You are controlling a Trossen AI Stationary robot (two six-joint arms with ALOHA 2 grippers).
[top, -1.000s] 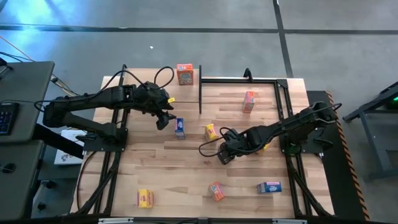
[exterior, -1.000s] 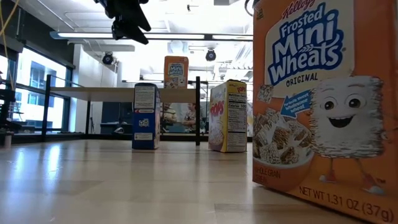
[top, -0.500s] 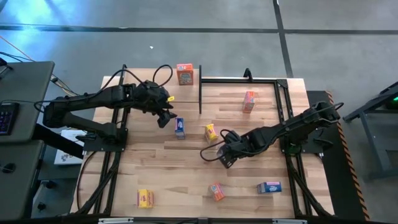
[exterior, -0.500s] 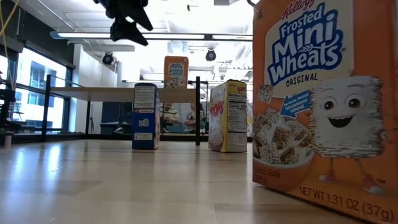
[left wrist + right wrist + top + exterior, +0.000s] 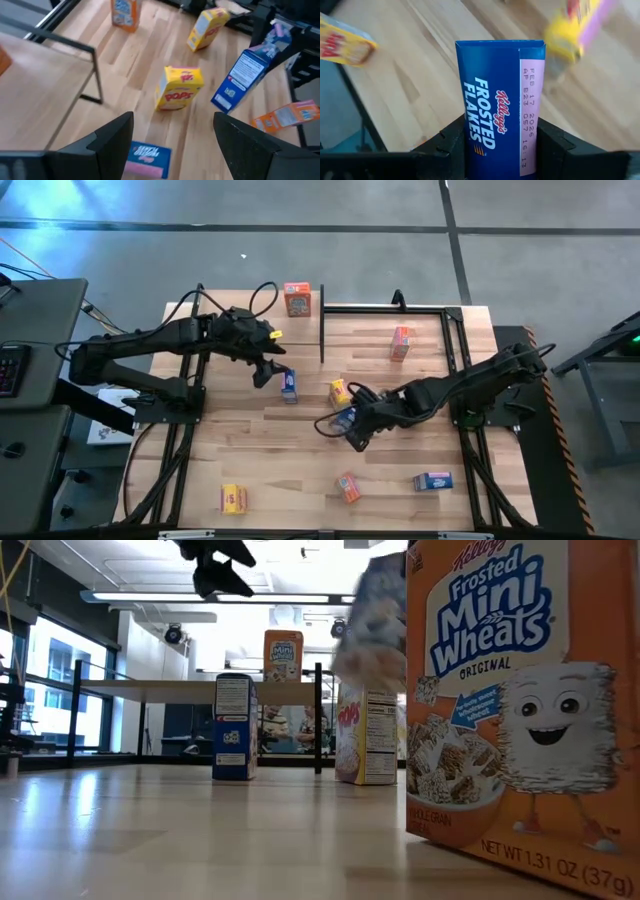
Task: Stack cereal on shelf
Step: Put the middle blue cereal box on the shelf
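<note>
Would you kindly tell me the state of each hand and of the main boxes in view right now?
left hand, open, above the upright blue box
right hand, shut on the Frosted Flakes box, lifted off the table
Pops box, upright on the table
Mini Wheats box, upright on the shelf

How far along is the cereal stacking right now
Early on. Done: one orange box stands on the shelf. In hand: the right gripper holds a blue Frosted Flakes box lifted over mid-table, and the left gripper, open, hovers by a standing blue box. Left: the yellow Pops box, another orange box, and three boxes along the near edge, including a lying blue one.
</note>
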